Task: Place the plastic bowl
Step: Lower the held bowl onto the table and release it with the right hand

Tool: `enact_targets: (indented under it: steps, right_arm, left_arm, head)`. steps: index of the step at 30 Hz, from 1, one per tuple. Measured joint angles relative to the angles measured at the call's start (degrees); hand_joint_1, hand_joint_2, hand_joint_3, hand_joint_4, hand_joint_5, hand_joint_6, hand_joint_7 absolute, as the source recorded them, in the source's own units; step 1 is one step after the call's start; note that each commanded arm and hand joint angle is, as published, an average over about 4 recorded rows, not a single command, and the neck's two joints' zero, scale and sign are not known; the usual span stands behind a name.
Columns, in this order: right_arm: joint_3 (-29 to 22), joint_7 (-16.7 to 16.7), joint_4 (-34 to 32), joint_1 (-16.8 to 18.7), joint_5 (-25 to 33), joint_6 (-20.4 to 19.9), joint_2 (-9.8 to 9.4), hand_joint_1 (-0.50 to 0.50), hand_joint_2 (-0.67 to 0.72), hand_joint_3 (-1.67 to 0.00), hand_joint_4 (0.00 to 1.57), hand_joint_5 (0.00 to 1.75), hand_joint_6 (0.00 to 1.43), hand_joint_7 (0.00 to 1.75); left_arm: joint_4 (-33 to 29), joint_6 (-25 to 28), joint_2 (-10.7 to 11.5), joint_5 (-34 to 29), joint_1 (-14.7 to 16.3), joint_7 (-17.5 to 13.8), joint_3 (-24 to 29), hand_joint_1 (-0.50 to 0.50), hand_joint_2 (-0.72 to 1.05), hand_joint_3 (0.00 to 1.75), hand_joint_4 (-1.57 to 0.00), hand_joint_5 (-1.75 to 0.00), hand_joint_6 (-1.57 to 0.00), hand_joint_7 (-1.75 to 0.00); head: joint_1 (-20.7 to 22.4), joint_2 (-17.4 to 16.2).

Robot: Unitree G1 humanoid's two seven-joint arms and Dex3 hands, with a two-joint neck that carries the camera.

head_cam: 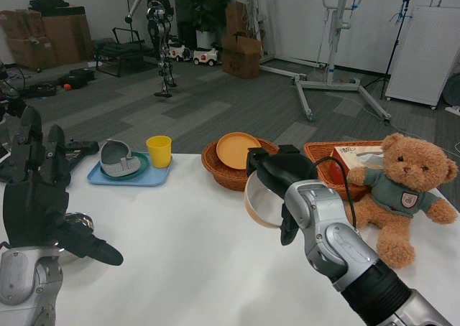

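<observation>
My right hand (277,174) grips a pale plastic bowl (257,202), tilted on its side and held above the middle of the white table (194,254). Just beyond it stands a round brown wicker basket (219,169) with an orange plate (237,148) lying in it. My left hand (39,197) waits at the table's left edge, fingers spread upward, holding nothing.
A blue tray (133,177) at the back left carries a grey dish on a green plate (121,162) and a yellow cup (159,151). A teddy bear (402,189) sits at the right, before a rectangular wicker basket (334,161) holding a box.
</observation>
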Motion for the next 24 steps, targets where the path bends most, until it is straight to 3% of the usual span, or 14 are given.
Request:
enact_targets:
  steps: [10, 19, 24]
  right_arm:
    - [0.0, 0.0, 2.5, 0.0, 0.1, -0.1, 0.09, -0.17, -0.29, -0.71, 1.57, 1.26, 1.23, 1.43]
    - [0.3, -2.8, 26.2, -2.3, 1.5, -5.3, 1.16, -0.17, -0.29, -0.67, 1.57, 1.50, 1.14, 1.47]
    - [0.5, -7.3, 36.6, -3.4, 2.2, -8.1, 2.25, -0.17, -0.29, -0.63, 1.51, 1.67, 1.04, 1.48]
  left_arm:
    - [0.0, 0.0, 0.0, -0.1, 0.0, 0.0, -0.1, -0.50, -0.72, 0.00, 0.00, 0.00, 0.00, 0.00]
    - [0.2, 0.0, 0.1, -0.3, 0.2, 0.0, -0.4, -0.50, -0.72, 0.04, 0.00, 0.00, 0.00, 0.00]
    - [0.2, 0.0, 0.1, -0.3, 0.2, 0.0, -0.5, -0.50, -0.72, 0.02, 0.00, 0.00, 0.00, 0.00]
  head:
    - [-0.5, -0.4]
    - [-0.4, -0.9]
    - [-0.9, -1.5]
